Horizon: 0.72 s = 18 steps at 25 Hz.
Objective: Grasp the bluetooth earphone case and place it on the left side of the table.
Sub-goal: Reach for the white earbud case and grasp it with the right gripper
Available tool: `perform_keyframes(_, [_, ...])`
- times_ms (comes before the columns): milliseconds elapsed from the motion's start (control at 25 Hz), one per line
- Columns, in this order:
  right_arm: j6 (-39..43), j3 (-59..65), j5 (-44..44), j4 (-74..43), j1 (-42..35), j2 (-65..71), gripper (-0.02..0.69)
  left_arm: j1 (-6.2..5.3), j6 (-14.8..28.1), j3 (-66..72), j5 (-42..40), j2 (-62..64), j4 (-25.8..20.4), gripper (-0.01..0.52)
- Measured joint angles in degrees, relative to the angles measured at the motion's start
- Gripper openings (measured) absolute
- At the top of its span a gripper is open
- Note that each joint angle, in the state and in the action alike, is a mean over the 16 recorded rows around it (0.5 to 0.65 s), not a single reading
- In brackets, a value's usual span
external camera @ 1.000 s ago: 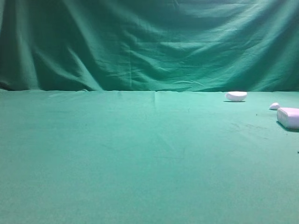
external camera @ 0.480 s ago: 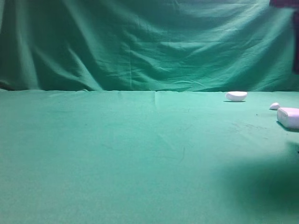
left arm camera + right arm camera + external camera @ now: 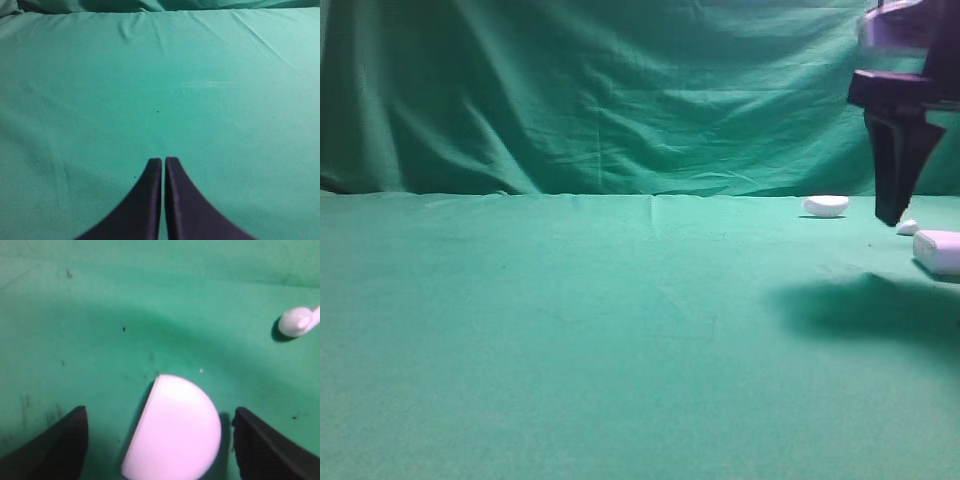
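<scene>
The bluetooth earphone case (image 3: 940,250) is a smooth white rounded block lying at the far right edge of the green table, partly cut off by the frame. In the right wrist view the case (image 3: 175,430) lies between the spread dark fingers of my right gripper (image 3: 160,409), which is open, with cloth showing on both sides. In the exterior view one dark finger (image 3: 895,170) hangs just above and left of the case. My left gripper (image 3: 163,160) is shut on nothing over bare green cloth.
A smaller white half-oval piece (image 3: 825,206) lies farther back and left of the case. A tiny white bit (image 3: 907,227) sits just behind the case, and the same bit (image 3: 299,321) shows in the right wrist view. Green cloth (image 3: 570,320) covers the table; a green curtain hangs behind.
My right arm has come down into the exterior view at the top right and now hangs over the case. Its shadow has spread on the cloth. The white pieces have not moved.
</scene>
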Motion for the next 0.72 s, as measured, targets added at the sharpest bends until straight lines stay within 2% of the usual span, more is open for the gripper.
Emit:
perform_keyframes(400, [-0.6, -5.5, 4.7, 0.9, 0.8, 2.0, 0.332, 0.0, 0.0, 0.0, 0.0, 0.0, 0.0, 0.0])
perform_keyframes(720, [-5.7, -21.6, 10.1, 5.4, 7.9, 4.1, 0.314, 0.0, 0.0, 0.0, 0.0, 0.0, 0.0, 0.0])
